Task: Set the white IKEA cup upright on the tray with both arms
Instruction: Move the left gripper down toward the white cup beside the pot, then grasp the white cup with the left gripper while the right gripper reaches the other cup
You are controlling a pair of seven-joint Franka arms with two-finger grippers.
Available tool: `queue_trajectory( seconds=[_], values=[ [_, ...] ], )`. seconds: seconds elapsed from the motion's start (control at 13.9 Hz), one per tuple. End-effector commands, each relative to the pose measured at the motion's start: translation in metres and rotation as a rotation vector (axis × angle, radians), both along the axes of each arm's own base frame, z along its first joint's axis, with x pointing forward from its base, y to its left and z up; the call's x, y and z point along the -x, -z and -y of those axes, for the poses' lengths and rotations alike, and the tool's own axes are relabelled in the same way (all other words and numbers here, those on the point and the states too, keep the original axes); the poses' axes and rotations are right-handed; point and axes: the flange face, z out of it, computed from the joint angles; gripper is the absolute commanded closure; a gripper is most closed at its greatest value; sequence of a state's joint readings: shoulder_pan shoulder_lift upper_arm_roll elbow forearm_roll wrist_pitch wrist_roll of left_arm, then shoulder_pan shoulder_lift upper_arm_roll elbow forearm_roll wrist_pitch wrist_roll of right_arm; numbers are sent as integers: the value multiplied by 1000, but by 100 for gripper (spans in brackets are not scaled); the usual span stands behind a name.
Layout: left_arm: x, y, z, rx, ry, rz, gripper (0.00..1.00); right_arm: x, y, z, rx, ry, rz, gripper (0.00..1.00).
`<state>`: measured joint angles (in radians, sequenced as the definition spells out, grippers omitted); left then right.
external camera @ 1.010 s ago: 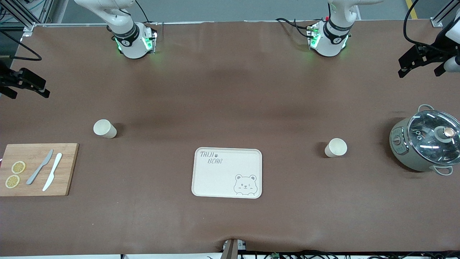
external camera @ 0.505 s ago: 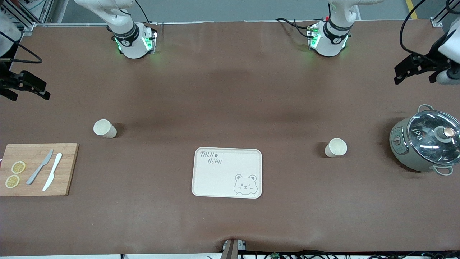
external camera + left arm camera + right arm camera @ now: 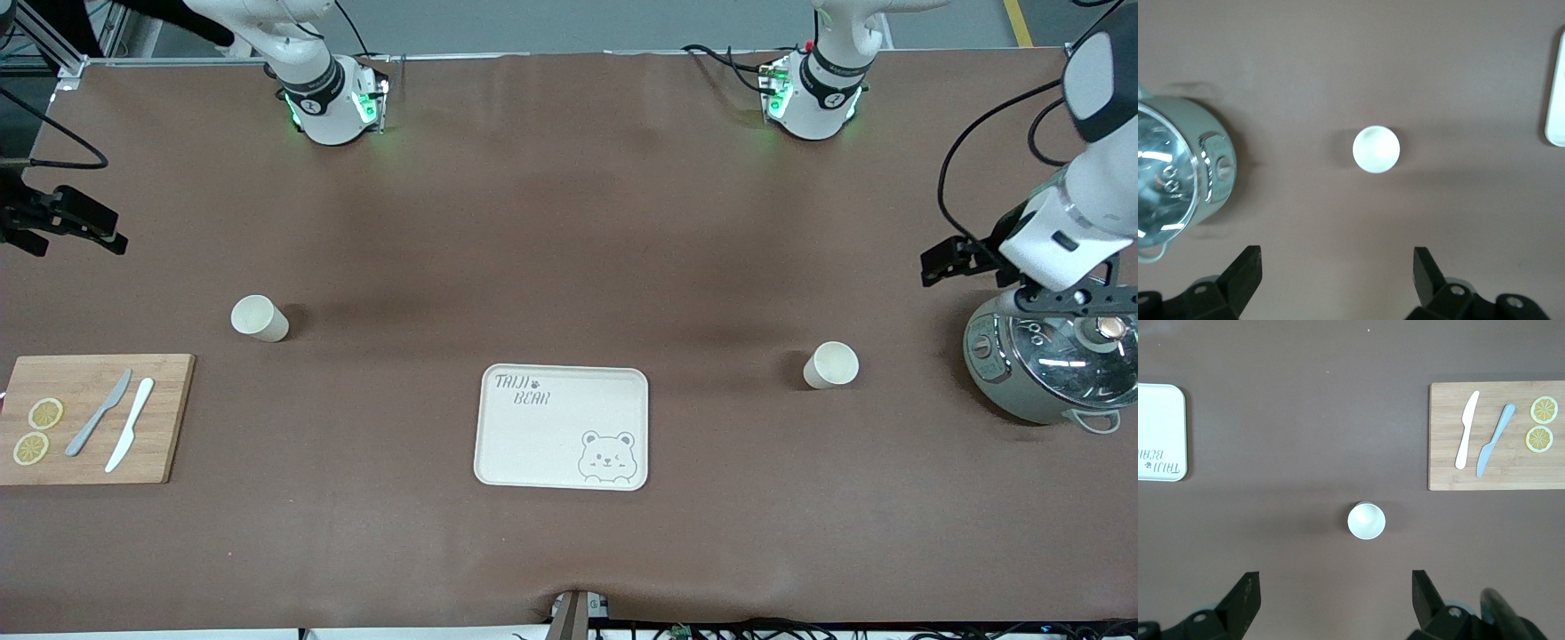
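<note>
Two white cups stand upright on the brown table. One cup (image 3: 831, 364) is toward the left arm's end and also shows in the left wrist view (image 3: 1376, 149). The other cup (image 3: 259, 317) is toward the right arm's end and also shows in the right wrist view (image 3: 1366, 521). The cream bear tray (image 3: 562, 427) lies between them, nearer the front camera, with nothing on it. My left gripper (image 3: 1071, 300) (image 3: 1337, 273) is open and empty, up over the pot beside its cup. My right gripper (image 3: 22, 233) (image 3: 1335, 597) is open and empty, high at the table's edge.
A grey pot with a glass lid (image 3: 1049, 356) stands at the left arm's end, close to that cup. A wooden cutting board (image 3: 89, 418) with two knives and two lemon slices lies at the right arm's end, nearer the front camera than that cup.
My left arm has swung in from the table's edge and now hangs over the pot. My right gripper has barely shifted. Cups and tray have not moved.
</note>
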<state>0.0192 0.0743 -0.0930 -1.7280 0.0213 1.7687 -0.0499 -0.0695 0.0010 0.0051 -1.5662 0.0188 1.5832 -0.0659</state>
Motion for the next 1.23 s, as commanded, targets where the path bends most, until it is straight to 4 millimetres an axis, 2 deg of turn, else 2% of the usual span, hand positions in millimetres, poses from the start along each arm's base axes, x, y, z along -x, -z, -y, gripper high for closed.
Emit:
queue_trajectory(
  seconds=[0.0,0.43,0.51,0.58,0.72,0.87,0.94,1.15],
  values=[
    [5,51,-3,17,-13,17,0,-8,4,5,12,-2,-7,0],
    [-7,140,2,23,-2,-9,0,-12,13,13,13,12,-23,0],
    [-6,154,2,25,-1,-5,0,-15,20,14,11,13,-34,0],
    [-6,165,3,27,-2,15,0,-24,40,15,7,13,-72,0],
    [-10,190,4,32,0,20,0,-25,44,20,7,22,-77,0],
    [-16,211,5,36,4,24,8,-27,53,33,2,44,-92,0],
    [-18,220,5,37,4,29,14,-29,61,34,1,44,-107,0],
    [-21,245,5,42,7,32,21,-35,80,39,-6,51,-139,0]
  ],
)
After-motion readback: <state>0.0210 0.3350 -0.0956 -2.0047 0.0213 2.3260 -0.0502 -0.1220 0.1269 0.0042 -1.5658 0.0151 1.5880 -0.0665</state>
